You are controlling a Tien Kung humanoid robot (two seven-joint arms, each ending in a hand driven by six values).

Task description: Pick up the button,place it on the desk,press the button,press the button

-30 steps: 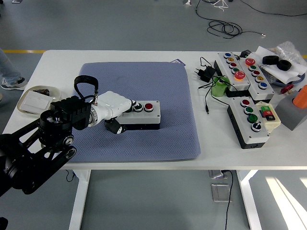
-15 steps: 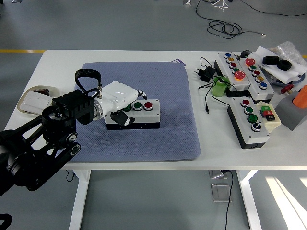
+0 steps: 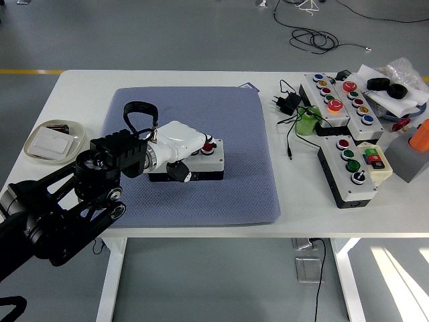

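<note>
A button box [image 3: 213,163], white on top with a black base, lies on the blue-grey mat [image 3: 234,127] in the middle of the table. Its red button [image 3: 208,147] shows at the right end; the other buttons are hidden under my hand. My left hand [image 3: 182,144], white with black fingertips, lies over the top of the box, fingers curled down onto it. Whether a finger touches a button is hidden. The right arm is out of view.
A white dish [image 3: 53,139] with a card sits at the table's left edge. At the right stand three more button boxes [image 3: 337,99] [image 3: 348,173], a small cream switch box, a green cylinder [image 3: 308,123], a black plug with cable [image 3: 287,102], a grey block [image 3: 409,159] and black rings [image 3: 389,87].
My left hand has moved right along the box top, from its left end to over the green buttons, which it now covers. The box has not moved.
</note>
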